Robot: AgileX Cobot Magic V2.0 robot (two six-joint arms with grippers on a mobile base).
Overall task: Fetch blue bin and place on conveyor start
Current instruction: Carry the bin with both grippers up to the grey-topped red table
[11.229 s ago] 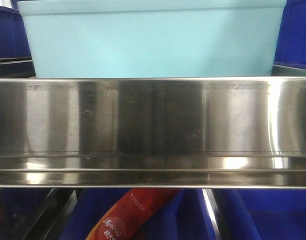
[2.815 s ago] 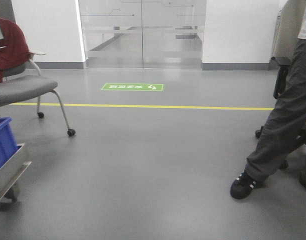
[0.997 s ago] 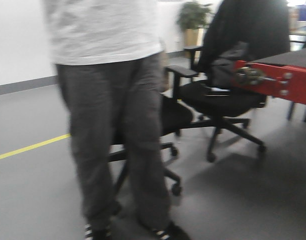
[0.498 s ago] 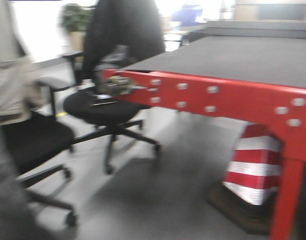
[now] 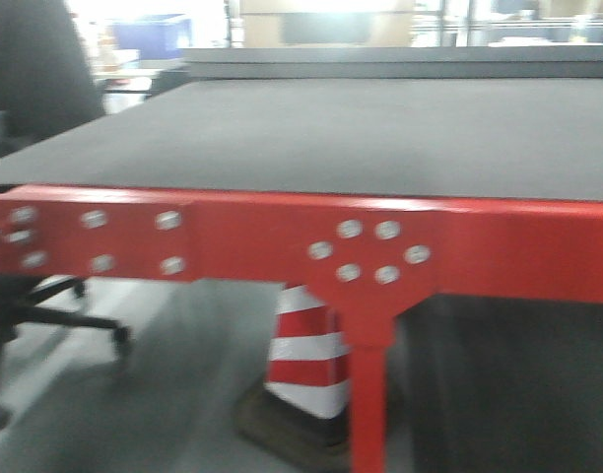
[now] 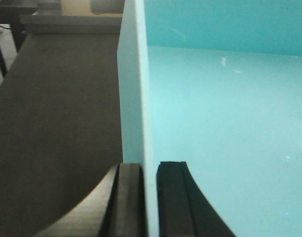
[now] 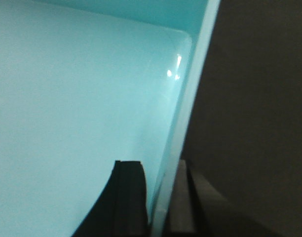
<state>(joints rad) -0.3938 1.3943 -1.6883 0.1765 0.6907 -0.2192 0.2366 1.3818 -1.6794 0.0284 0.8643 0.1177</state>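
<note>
Left fingers: your left gripper [image 6: 150, 197] has its two black fingers [image 6: 129, 197] pinched on a side wall of the blue bin [image 6: 225, 123], one outside and one inside, with no gap beyond the wall itself.
Left wrist, bin: turquoise interior fills the right of the view, and the dark conveyor belt [image 6: 57, 113] lies past the outer wall on the left.
Left wrist, unknown: you can't tell whether the bin's base touches the belt or hangs above it.
Right fingers: your right gripper [image 7: 158, 197] is clamped the same way on another wall near a rounded corner.
Right wrist, bin: tub floor to the left of the wall, dark belt to the right.
Front view, belt: wide belt dead ahead on a red bolted frame [image 5: 282, 241]; the picture is blurred and the bin is out of shot.
Front view, clutter: striped traffic cone [image 5: 306, 360] under the frame beside the red leg [image 5: 368, 414], office chair [image 5: 26, 108] at far left.
Risk, grip: smooth thin walls in two narrow pinches, so uneven lowering could tilt the tub and slip a wall free.
Risk, release: open before the base is down and it drops.
Risk, base: roll closer and you may hit the leg or cone.
</note>
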